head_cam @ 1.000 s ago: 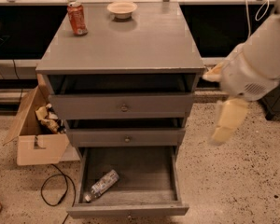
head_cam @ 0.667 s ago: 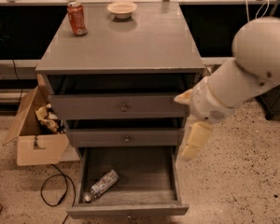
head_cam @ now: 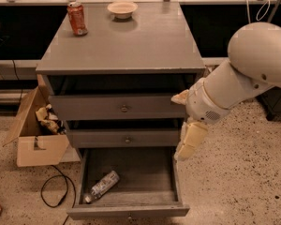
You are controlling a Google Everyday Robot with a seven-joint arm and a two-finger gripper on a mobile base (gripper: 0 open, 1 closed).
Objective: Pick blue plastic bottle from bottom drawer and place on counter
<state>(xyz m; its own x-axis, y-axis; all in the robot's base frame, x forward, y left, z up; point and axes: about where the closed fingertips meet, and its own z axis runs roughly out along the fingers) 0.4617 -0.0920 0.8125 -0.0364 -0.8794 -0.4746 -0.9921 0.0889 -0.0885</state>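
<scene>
Bottom of the frame: we've got the bottom drawer (head_cam: 140, 172) open, with the blue plastic bottle (head_cam: 100, 186) lying on its side in its lower-left corner. Mid-right, the end effector (head_cam: 186, 121) hangs by the cabinet's right edge, 2 fingers spread wide, gripping nothing. Up top, soda can (head_cam: 77, 18) and bowl (head_cam: 122, 9) sit on the table (head_cam: 131, 46).
</scene>
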